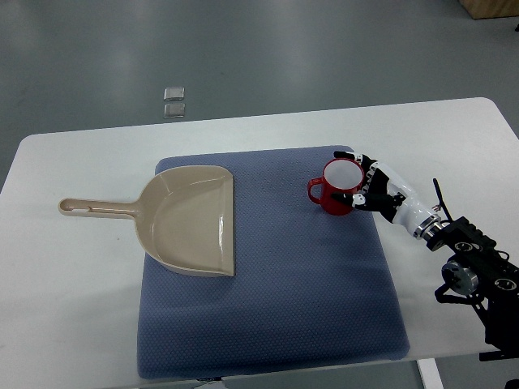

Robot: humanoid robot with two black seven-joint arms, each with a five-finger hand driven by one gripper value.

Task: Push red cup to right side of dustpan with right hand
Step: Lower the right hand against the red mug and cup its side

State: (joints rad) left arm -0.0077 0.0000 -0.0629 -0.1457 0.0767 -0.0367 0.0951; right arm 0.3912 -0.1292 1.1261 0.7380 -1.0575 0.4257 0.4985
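A white counter (73,300) with rounded corners carries a blue mat (276,324), a soft-looking square sheet with a fine dotted weave and rounded edges. On the mat's left part lies a beige dustpan (190,223) of smooth plastic: a shallow scoop with a curved back and a straight open edge that faces right. Its long narrow handle (93,209) runs left off the mat onto the bare counter and ends in a small hanging hole.

The red cup (339,188) stands upright on the mat's upper right part, well apart from the dustpan and to its right. It is round and glossy, red outside and white inside, with 1 loop handle pointing left toward the dustpan.

The right robot hand (365,188) comes in from the picture's right edge on a white forearm with black jointed hardware behind the wrist. It sits against the cup's right side, touching it. Its black-and-white fingers (355,198) curl loosely around the cup's wall, some near the rim at the back and some lower at the front; whether they truly clamp the cup or only rest against it cannot be told.

On the grey floor beyond the counter lie 2 small pale square pieces (173,100).
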